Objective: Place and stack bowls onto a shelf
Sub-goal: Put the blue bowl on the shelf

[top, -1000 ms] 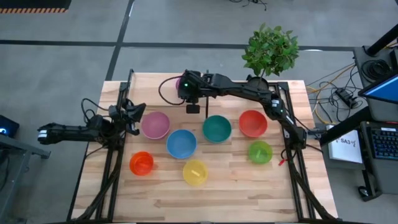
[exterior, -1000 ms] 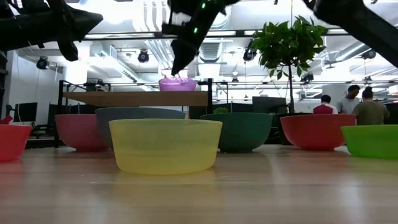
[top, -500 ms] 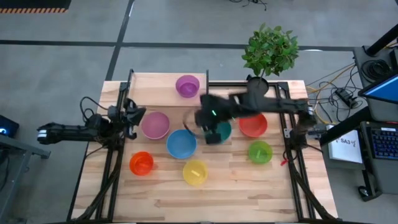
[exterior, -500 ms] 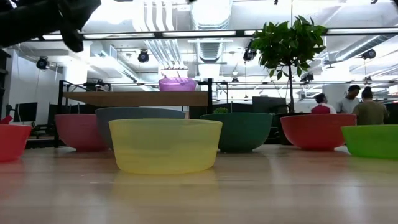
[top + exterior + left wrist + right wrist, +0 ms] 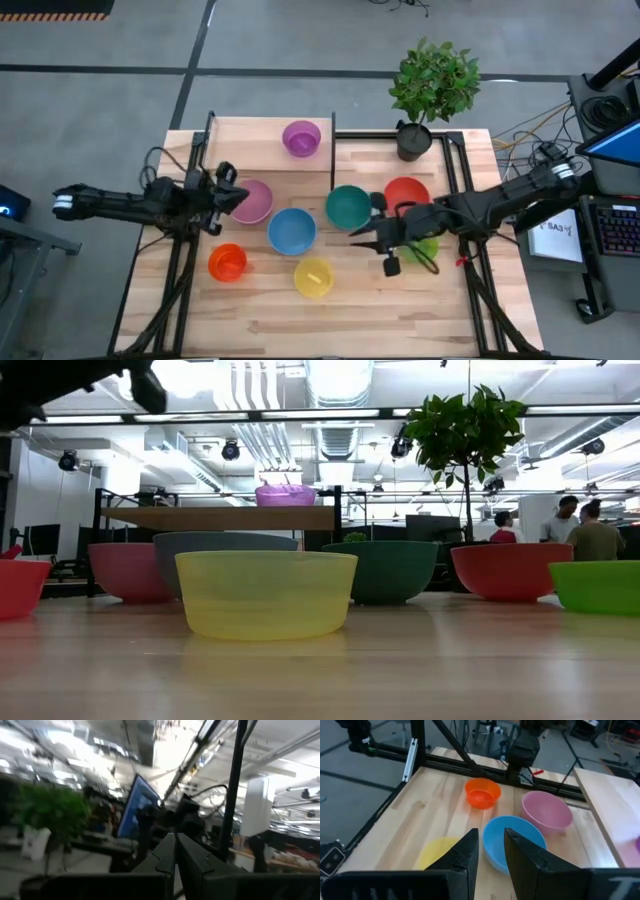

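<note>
A purple bowl (image 5: 301,137) (image 5: 285,494) stands on its base on the shelf (image 5: 250,148) (image 5: 220,518) at the table's far side. On the tabletop rest the pink (image 5: 252,202), blue (image 5: 292,231), teal (image 5: 348,207), red (image 5: 408,195), orange (image 5: 227,262) and yellow (image 5: 313,277) bowls. The green bowl (image 5: 424,250) is partly hidden under my right arm. My right gripper (image 5: 360,232) (image 5: 491,837) hangs open above the table between the teal and green bowls and points at the blue bowl (image 5: 512,840). My left gripper (image 5: 238,196) (image 5: 175,842) is shut at the pink bowl's left rim, raised and holding nothing.
A potted plant (image 5: 430,85) stands at the table's far right corner, right of the shelf. Black frame uprights (image 5: 210,140) flank the shelf and both table sides. The near strip of tabletop (image 5: 330,325) holds no bowls. People stand in the room behind (image 5: 580,535).
My right gripper has drawn back from the shelf toward the table's near right, passing over the teal bowl, and the purple bowl stays on the shelf. My left gripper has risen, tipped its fingers upward and shifted a little toward the pink bowl.
</note>
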### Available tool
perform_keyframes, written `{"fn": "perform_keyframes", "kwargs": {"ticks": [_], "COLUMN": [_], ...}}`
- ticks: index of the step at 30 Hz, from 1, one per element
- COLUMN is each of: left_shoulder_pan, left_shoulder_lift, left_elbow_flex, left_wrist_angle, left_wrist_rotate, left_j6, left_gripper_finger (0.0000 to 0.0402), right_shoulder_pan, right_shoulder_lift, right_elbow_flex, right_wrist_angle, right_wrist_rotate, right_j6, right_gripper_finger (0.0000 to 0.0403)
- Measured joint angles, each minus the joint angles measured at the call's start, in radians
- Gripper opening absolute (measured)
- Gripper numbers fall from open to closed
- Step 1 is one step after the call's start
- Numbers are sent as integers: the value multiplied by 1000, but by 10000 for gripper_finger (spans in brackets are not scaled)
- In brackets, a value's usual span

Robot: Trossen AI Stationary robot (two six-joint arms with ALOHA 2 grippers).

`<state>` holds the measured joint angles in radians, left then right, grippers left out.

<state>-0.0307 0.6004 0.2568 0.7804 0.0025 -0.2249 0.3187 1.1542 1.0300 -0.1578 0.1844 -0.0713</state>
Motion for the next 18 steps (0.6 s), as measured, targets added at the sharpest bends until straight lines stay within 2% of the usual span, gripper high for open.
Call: {"fn": "perform_keyframes", "kwargs": {"ticks": [3, 5, 11, 15, 18], "left_shoulder_pan": [-30, -49, -120, -182, -220], "left_shoulder_lift": [102, 162, 364, 527, 655], "left_elbow_flex": [59, 110, 338, 523, 663], "left_wrist_angle": [-28, -118, -608, -934, -1154], "left_wrist_rotate": [1, 1, -57, -80, -83], "left_j6": [-56, -120, -355, -407, -387], "left_gripper_finger": [0, 0, 0, 0, 0], "right_shoulder_pan": [0, 0, 0, 0, 2], "right_shoulder_lift": [-70, -112, -188, -199, -192], "right_elbow_flex": [-105, -150, -212, -223, -229], "right_wrist_angle": [67, 73, 67, 62, 57], "right_wrist_rotate": [2, 2, 2, 0, -6], "right_j6": [8, 33, 70, 51, 46], "right_gripper_finger": [81, 81, 81, 81, 81]}}
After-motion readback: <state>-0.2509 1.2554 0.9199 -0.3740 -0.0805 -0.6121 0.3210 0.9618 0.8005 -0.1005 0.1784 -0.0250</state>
